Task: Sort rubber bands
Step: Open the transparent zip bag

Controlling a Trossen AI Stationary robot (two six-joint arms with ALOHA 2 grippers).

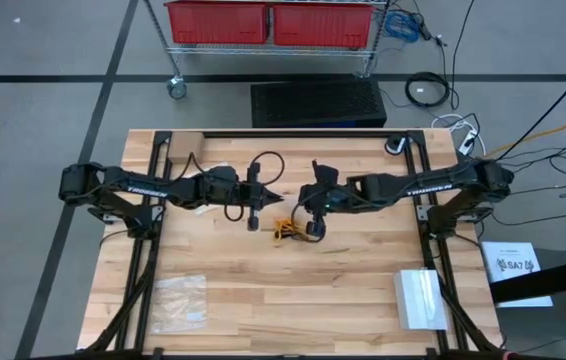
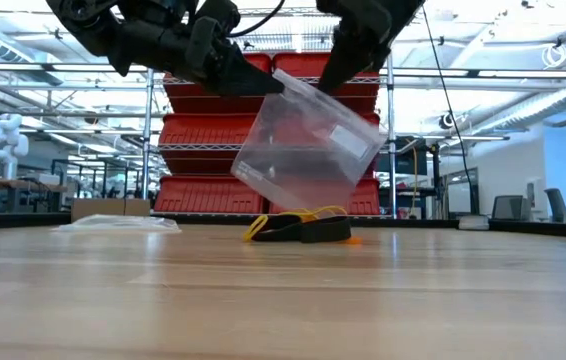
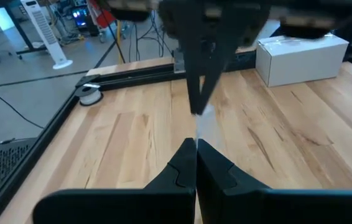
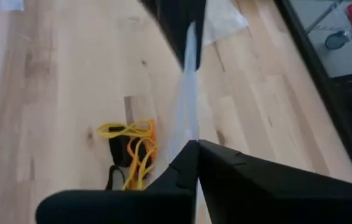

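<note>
A small pile of rubber bands [image 1: 288, 232] [image 2: 298, 226] [image 4: 132, 149], yellow, orange and black, lies on the wooden table near its middle. Above it hangs a clear plastic bag [image 2: 308, 140], tilted and clear of the table. My left gripper [image 2: 266, 86] [image 1: 279, 197] is shut on the bag's upper left corner. My right gripper [image 2: 327, 82] [image 1: 301, 205] is shut on its top edge, a little to the right. In each wrist view the bag shows edge-on as a thin pale strip [image 4: 188, 93] running to the other gripper. My left gripper pinches the bag's upper left corner [image 2: 275, 88] between its two shut fingers, coming nearly level from the table's left. The bag hangs below and to the right, clear of the table. My right gripper pinches the bag's top edge [image 2: 331, 92] between its shut fingers [image 4: 182, 165], slanting down from the table's right. The plastic [image 3: 202, 112] stretches between the two grippers as a thin sheet.
A second clear bag [image 1: 180, 300] [image 2: 113, 224] lies flat near the table's front left. A white box [image 1: 418, 298] [image 3: 300, 56] stands at the front right. A small roll [image 1: 395, 145] sits at the far right corner. Red bins [image 2: 263, 130] stand on a cart beyond the far edge.
</note>
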